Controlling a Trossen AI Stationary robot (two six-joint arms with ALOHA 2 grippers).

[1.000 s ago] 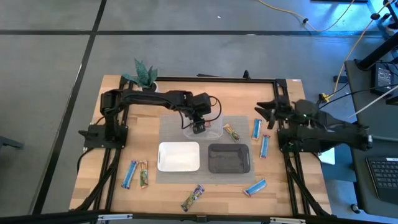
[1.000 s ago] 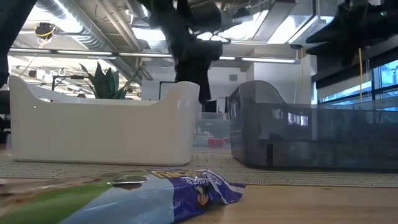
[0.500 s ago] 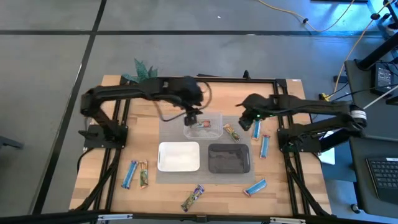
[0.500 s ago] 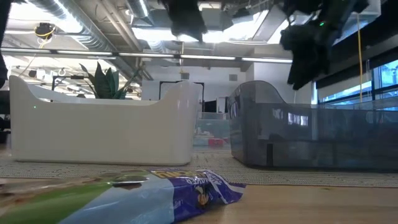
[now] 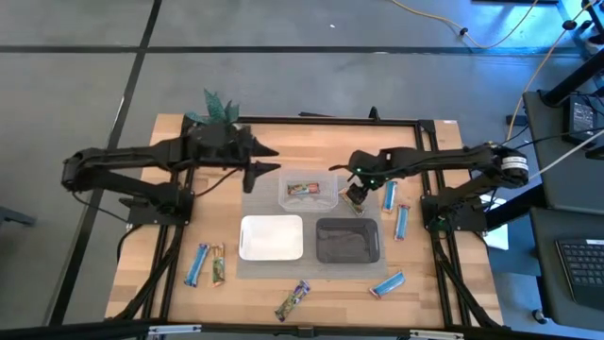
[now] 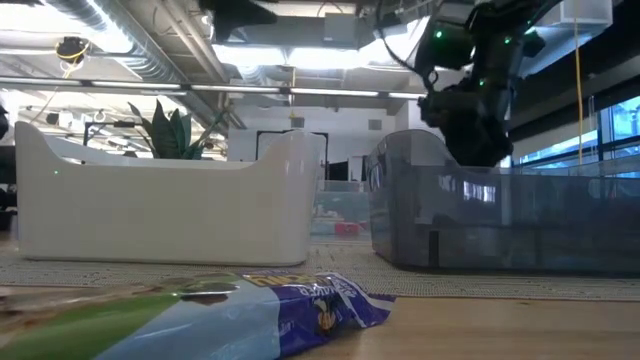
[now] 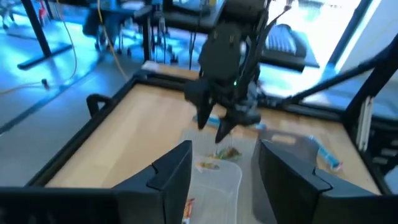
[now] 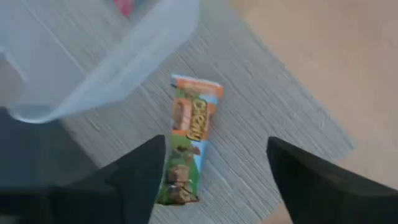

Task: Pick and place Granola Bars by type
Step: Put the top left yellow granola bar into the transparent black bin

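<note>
A brown-orange granola bar lies flat on the grey mat, beside the clear tray. My right gripper hangs open just above this bar, with one finger on each side of it. In the high view it stands right of the clear tray. Another bar lies inside that tray. My left gripper is open and empty, left of the clear tray and high above the table. Its wrist view looks past its fingers at my right gripper.
A white tray and a black tray stand side by side on the mat. Loose bars lie around: two blue ones at right, blue and green-purple near the front, blue and brown at front left. A plant stands at the far left.
My left gripper has drawn back from above the clear tray toward the table's left and far side, and a bar now shows in the tray. My right gripper has come from the far right toward the clear tray and down over the brown-orange bar.
</note>
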